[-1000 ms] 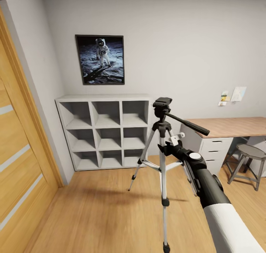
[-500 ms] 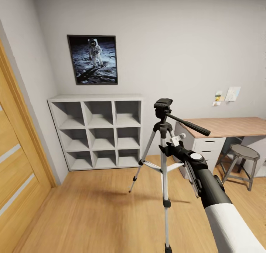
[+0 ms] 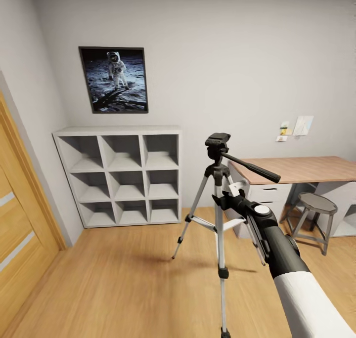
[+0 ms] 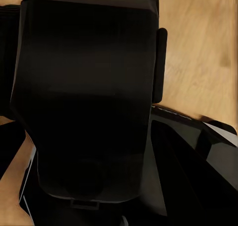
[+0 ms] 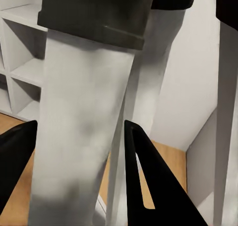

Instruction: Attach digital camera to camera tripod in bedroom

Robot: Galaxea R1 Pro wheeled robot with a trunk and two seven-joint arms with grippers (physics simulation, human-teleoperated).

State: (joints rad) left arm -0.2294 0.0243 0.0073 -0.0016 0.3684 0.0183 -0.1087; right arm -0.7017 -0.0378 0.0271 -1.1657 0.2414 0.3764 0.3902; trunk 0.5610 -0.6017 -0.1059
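The tripod (image 3: 218, 214) stands on the bedroom's wood floor in front of the white cube shelf (image 3: 118, 175), near the bench (image 3: 296, 169), and the right gripper (image 3: 228, 193) has its two fingers set on either side of one silver tripod leg (image 5: 84, 137), though whether they actually press on it I cannot tell. In the left wrist view a black boxy body that I take for the camera (image 4: 89, 97) sits close against the lens, apparently held between the left gripper's fingers (image 4: 198, 156). The main risk from here is that a sideways pull from the right arm drags or tips the light tripod, and the camera could slip if it is brought up to the tripod head (image 3: 217, 141) at a tilt.
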